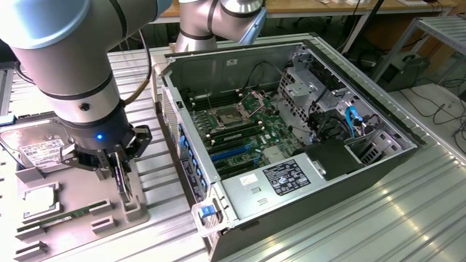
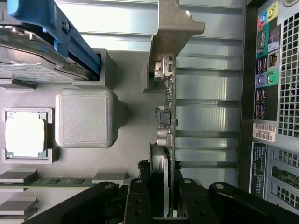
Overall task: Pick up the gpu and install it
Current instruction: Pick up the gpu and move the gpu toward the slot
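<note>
Holds the gpu (image 1: 127,195) (image 2: 169,116) upright on its long edge, clenched between the fingers (image 2: 140,203) of the gripper (image 1: 120,177) (image 2: 163,207), over the grey tray (image 1: 76,185) (image 2: 131,154) at the exterior view's left. Shows the card edge-on in the wrist view, with the silver bracket (image 2: 174,28) at its far end and the lower edge at the tray's slotted holder; cannot tell whether seated there or just clear of it. Leaves bare slatted table (image 1: 378,218) (image 2: 210,116) along the card's outer face, with the computer case (image 1: 291,136) near but apart, side panel off and opening upward, rear panel (image 2: 273,93) running alongside. Crowds the card's other face: a raised grey block (image 2: 86,116) just beside, then a processor (image 1: 40,199) (image 2: 24,134) in its pocket, a RAM stick (image 1: 69,214) (image 2: 56,181) standing on its edge, and a hard drive (image 1: 33,147) (image 2: 37,51) under a blue piece (image 2: 70,35), all well apart from the fingers.
</note>
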Action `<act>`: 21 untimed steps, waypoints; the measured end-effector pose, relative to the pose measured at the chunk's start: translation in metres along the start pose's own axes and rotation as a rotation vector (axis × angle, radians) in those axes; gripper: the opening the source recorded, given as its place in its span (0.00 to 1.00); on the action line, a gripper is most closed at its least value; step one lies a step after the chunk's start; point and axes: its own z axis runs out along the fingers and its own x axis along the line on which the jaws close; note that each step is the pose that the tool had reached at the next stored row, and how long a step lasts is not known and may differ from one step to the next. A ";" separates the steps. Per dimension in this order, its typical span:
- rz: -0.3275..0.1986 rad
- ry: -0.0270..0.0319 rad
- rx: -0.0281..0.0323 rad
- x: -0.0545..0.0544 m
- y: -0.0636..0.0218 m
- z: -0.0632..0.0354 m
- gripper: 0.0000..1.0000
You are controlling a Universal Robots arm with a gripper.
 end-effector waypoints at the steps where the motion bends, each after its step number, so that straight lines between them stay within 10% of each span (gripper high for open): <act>1: 0.000 0.0001 0.0000 0.000 0.0000 0.0000 0.28; 21: 0.000 0.0000 -0.0007 -0.001 0.0012 -0.0297 0.28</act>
